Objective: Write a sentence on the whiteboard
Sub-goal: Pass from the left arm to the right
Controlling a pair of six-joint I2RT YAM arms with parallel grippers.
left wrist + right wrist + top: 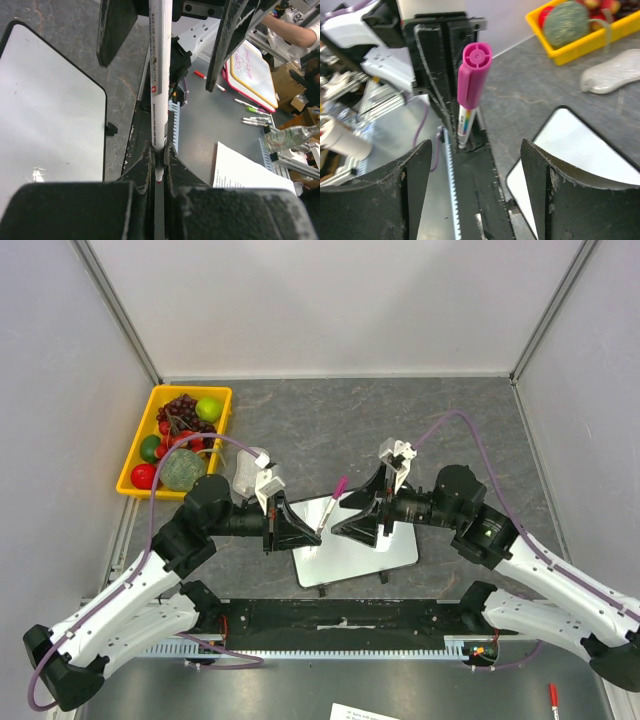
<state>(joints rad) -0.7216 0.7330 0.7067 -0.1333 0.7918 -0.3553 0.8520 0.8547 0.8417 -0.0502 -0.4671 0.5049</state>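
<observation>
Plainly, the whiteboard [360, 550] is blank; left gripper [159, 165] pinches the marker [159, 75], right gripper [476, 150] wide.

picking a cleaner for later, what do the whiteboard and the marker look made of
Whiteboard: smooth glossy white panel, a glare spot shows; probably melamine or coated steel. Its thin black frame looks plastic. Marker: likely plastic, matte magenta cap with moulded end, white printed barrel.

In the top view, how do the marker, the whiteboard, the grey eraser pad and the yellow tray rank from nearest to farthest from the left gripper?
1. marker: held in the jaws of the left gripper.
2. whiteboard: just under it, to its right.
3. grey eraser pad: behind the left wrist, on the left.
4. yellow tray: far left corner of the table.
</observation>
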